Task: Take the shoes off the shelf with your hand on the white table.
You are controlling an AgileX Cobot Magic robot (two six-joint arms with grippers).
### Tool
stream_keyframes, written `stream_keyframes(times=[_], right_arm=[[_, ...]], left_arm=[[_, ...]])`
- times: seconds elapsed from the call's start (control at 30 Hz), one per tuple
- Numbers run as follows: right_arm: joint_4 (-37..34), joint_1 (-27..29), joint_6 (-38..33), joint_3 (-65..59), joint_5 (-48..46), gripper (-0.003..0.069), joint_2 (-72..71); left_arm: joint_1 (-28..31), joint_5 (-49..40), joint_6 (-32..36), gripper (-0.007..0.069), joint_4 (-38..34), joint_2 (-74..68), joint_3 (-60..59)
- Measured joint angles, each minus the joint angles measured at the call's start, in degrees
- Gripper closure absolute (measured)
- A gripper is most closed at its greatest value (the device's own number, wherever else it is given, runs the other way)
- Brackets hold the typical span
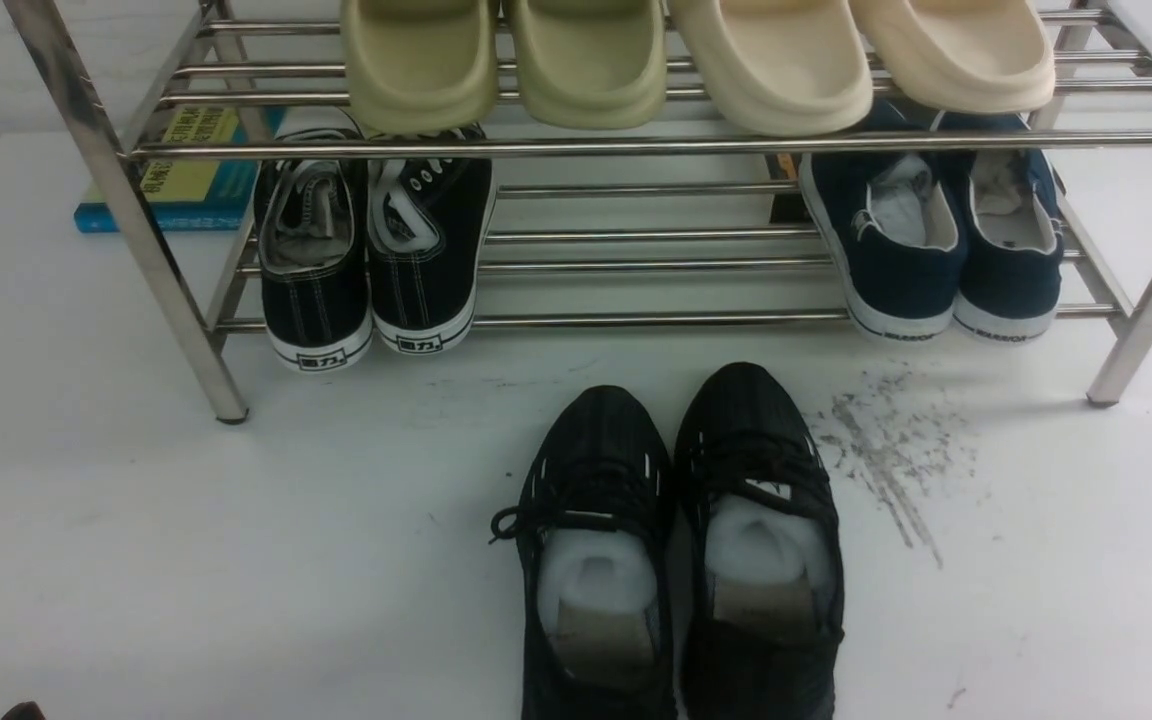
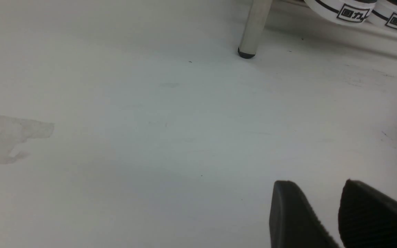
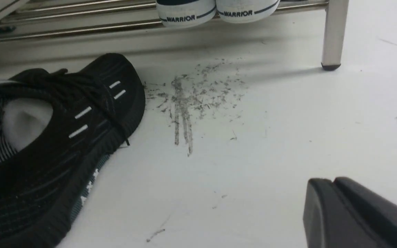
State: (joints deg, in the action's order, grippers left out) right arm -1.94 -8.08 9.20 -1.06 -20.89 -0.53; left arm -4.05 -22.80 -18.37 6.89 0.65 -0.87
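The shoes (image 1: pixel 756 450), a pair of black mesh lace-up sneakers with white stuffing, stand side by side on the white table (image 1: pixel 236 550) in front of the shelf (image 1: pixel 636 147), toes toward it. One shoe (image 3: pixel 64 137) fills the left side of the right wrist view. My right gripper (image 3: pixel 331 179) is shut and empty, beside that shoe and apart from it. My left gripper (image 2: pixel 317 182) hangs open over bare table near a shelf leg (image 2: pixel 253 27), holding nothing. Its fingertips show at the bottom left of the front view.
On the lower tier sit black canvas sneakers with white soles (image 1: pixel 366 250) and navy sneakers (image 1: pixel 946 240). Olive slippers (image 1: pixel 506 60) and cream slippers (image 1: pixel 856 60) rest on top. A blue and yellow book (image 1: pixel 176 170) lies behind the shelf. Grey scuff streaks (image 3: pixel 184 100) mark the table.
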Motion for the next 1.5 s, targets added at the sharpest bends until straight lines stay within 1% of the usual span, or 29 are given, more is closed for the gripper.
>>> stream_keyframes(times=[0.03, 0.13, 1.17, 1.5], right_arm=[[-0.40, 0.00, -1.34, 0.18, -0.94, 0.0612, 0.00], [-1.08, 0.00, -2.47, 0.30, -1.63, 0.0611, 0.00], [-1.29, 0.00, -2.49, 0.30, -1.76, 0.0567, 0.00], [-1.29, 0.00, -2.49, 0.30, -1.81, 0.0567, 0.00]], left_arm=[[0.00, 0.00, 0.00, 0.0383, 0.00, 0.00, 0.00], [0.00, 0.00, 0.00, 0.0383, 0.00, 0.00, 0.00], [0.00, 0.00, 0.00, 0.0383, 0.00, 0.00, 0.00], [0.00, 0.00, 0.00, 0.0383, 0.00, 0.00, 0.00]])
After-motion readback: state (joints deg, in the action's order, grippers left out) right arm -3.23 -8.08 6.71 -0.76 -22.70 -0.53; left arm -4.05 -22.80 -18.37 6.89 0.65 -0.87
